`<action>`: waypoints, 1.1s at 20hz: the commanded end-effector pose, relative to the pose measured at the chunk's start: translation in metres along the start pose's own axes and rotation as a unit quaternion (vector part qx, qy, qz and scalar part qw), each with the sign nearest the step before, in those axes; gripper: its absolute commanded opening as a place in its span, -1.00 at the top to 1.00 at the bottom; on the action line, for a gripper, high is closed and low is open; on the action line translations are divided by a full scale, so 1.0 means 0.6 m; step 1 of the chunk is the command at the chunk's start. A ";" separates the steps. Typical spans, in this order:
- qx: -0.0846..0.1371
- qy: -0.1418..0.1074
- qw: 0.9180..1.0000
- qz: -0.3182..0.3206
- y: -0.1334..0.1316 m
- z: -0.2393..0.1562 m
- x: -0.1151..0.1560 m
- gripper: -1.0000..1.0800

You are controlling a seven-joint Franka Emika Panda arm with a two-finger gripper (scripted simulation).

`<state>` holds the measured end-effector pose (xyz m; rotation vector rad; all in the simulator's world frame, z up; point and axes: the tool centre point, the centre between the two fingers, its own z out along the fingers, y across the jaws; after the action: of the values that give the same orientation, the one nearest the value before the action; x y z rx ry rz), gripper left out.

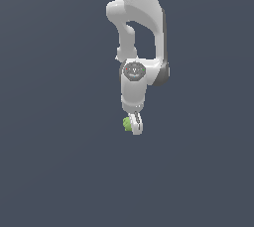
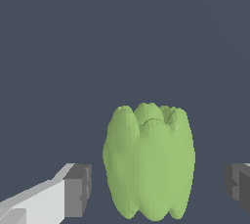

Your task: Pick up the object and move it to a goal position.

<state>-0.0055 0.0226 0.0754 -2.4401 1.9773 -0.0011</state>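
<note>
1. the gripper [image 2: 155,184] is spread wide – the wrist view shows a clear gap between each dark pad [image 2: 78,189] and the object.
2. the object [image 2: 149,162], a lumpy light-green blob, sits between the jaws, untouched.
3. step in hand – likely the grasp; next, close evenly on the object before lifting toward the goal.
4. around it, only plain grey ground [image 1: 54,171].

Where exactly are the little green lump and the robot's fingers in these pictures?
Green lump [image 2: 149,162]: wrist view, middle of its ribbed body.
Green lump [image 1: 127,124]: exterior view, its visible side beside the fingers.
Fingers [image 2: 78,190]: wrist view, grey pad of one finger.
</note>
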 end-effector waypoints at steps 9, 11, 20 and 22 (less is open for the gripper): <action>-0.001 0.000 1.000 0.001 0.000 0.057 0.000 -0.92; -0.001 0.000 1.000 0.001 0.000 0.057 0.000 1.00; 0.004 0.000 1.000 0.001 -0.005 0.049 0.000 1.00; 0.004 0.000 1.000 0.001 -0.005 0.047 0.000 1.00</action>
<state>-0.0027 0.0233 0.0463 -2.4332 1.9770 -0.0091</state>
